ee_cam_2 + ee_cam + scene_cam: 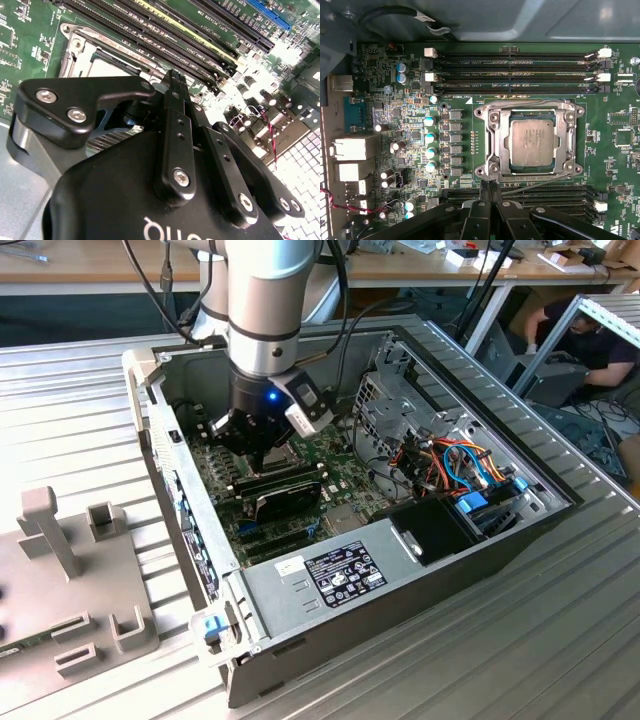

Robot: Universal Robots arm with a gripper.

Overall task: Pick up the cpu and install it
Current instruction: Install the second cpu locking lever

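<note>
You're over a green motherboard (445,150), speckled with tiny silver solder dots and teal-topped capacitors (431,136). The cpu (532,142) shows you a dull, blotchy silver-grey top, ringed by a shiny bare-metal socket frame (490,145). Black memory slots (515,65) run in stripes, white latches at their ends; in the second wrist view one slot (190,35) carries a yellow streak and another (267,15) is blue. Your gripper (172,82) is matte black with silver screw heads. In the exterior view, orange and blue cables (460,465) tangle inside the grey case (300,590), and a blue light (272,396) glows on the arm's wrist.
</note>
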